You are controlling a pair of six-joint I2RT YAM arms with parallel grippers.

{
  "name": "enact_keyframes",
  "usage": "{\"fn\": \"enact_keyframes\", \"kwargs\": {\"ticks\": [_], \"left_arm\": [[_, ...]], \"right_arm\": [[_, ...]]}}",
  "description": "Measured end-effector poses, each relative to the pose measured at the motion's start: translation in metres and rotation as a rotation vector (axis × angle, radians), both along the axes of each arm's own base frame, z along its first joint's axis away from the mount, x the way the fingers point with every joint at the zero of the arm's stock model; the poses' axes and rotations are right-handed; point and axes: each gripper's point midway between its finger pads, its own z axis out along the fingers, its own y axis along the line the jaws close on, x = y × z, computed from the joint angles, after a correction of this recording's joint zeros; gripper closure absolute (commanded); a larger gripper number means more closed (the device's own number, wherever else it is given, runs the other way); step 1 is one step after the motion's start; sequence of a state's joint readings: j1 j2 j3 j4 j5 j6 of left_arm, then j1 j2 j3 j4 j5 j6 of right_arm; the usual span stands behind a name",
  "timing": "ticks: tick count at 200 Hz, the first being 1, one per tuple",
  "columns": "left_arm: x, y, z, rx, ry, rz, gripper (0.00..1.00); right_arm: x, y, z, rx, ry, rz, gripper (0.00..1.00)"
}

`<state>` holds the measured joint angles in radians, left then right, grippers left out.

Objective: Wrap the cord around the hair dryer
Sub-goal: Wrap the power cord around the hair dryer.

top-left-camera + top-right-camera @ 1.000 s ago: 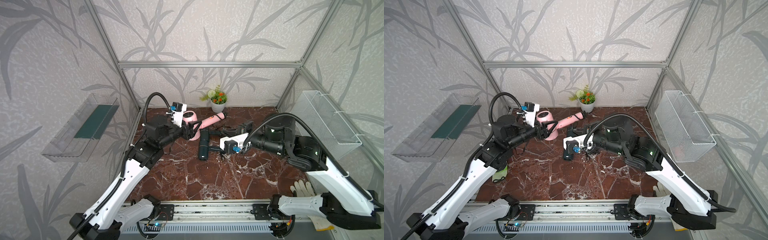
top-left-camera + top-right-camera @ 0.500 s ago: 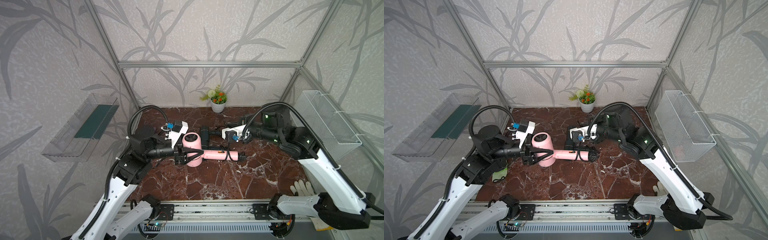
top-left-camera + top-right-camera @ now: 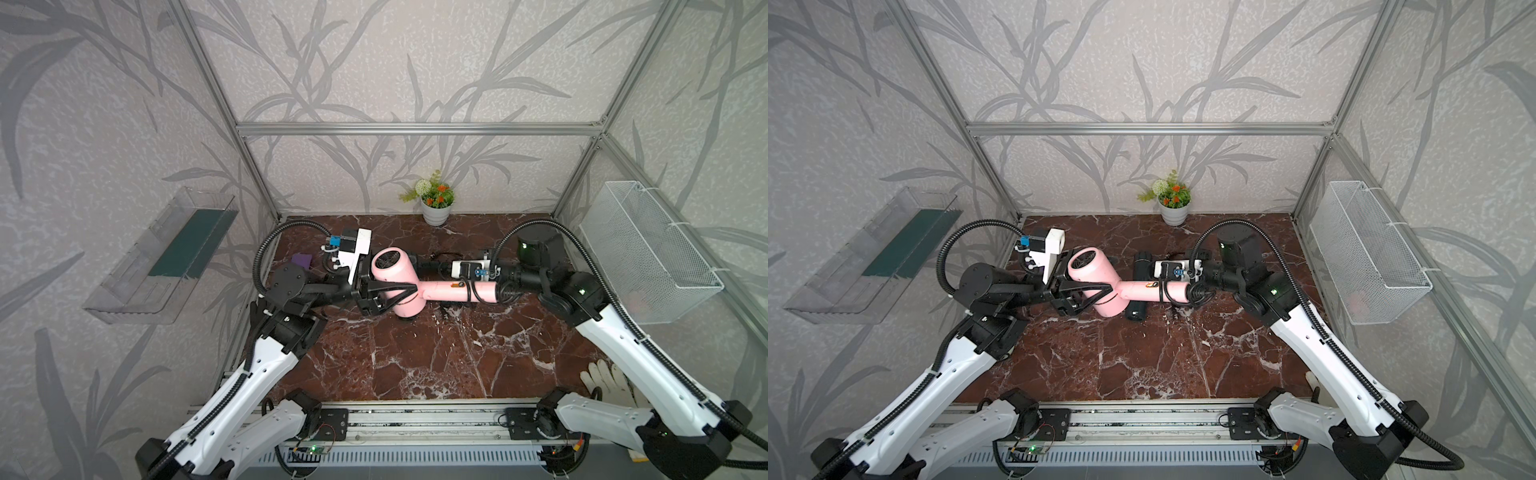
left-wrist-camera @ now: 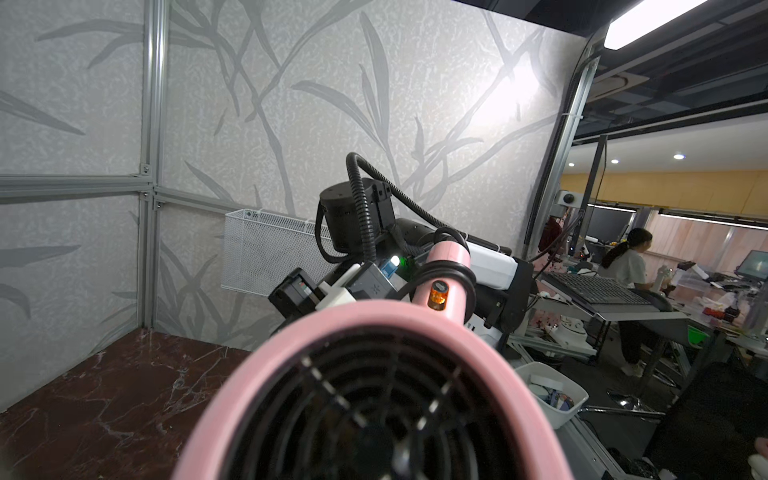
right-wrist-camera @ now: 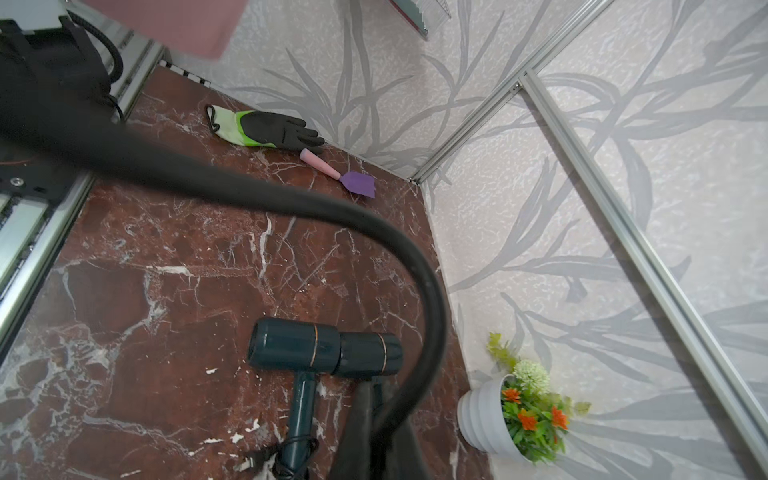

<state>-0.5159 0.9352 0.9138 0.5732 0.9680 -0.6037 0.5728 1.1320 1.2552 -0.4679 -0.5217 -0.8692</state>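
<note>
Hair dryer (image 3: 392, 274) has swung forward from the back of the counter (image 3: 415, 365) and hangs above it, barrel grasped in the jaws of the left gripper (image 3: 399, 291). The right gripper (image 3: 500, 286) has its jaws clenched on the cord (image 3: 469, 286) at the handle's end, so looping can likely continue.

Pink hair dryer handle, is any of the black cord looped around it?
Yes, the left wrist view shows the black cord looped around the handle of the pink hair dryer, just past its orange switch.

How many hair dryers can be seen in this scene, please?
3. The pink hair dryer is held above the marble table by the left gripper. Two dark hair dryers lie on that table, beneath the pink one's handle. No other shows; the arms could hide one.
</note>
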Motion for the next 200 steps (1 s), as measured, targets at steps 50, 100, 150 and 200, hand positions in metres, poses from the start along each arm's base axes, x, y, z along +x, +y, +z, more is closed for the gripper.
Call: {"fn": "enact_keyframes", "kwargs": {"ticks": [50,100,150,200], "left_arm": [[0.057,0.013,-0.003,-0.153,0.083,0.238,1.00],[0.119,0.049,-0.024,-0.161,0.185,0.613,1.00],[0.139,0.043,-0.053,0.186,0.205,0.741,1.00],[0.116,0.023,-0.071,0.495,0.173,0.561,1.00]], "right_arm": [[0.007,0.007,-0.032,0.090,0.151,-0.037,1.00],[-0.007,0.008,-0.023,0.087,0.116,-0.065,1.00],[-0.027,0.012,0.048,-0.061,-0.154,-0.073,1.00],[-0.004,0.007,0.082,-0.305,-0.376,-0.101,1.00]]}}
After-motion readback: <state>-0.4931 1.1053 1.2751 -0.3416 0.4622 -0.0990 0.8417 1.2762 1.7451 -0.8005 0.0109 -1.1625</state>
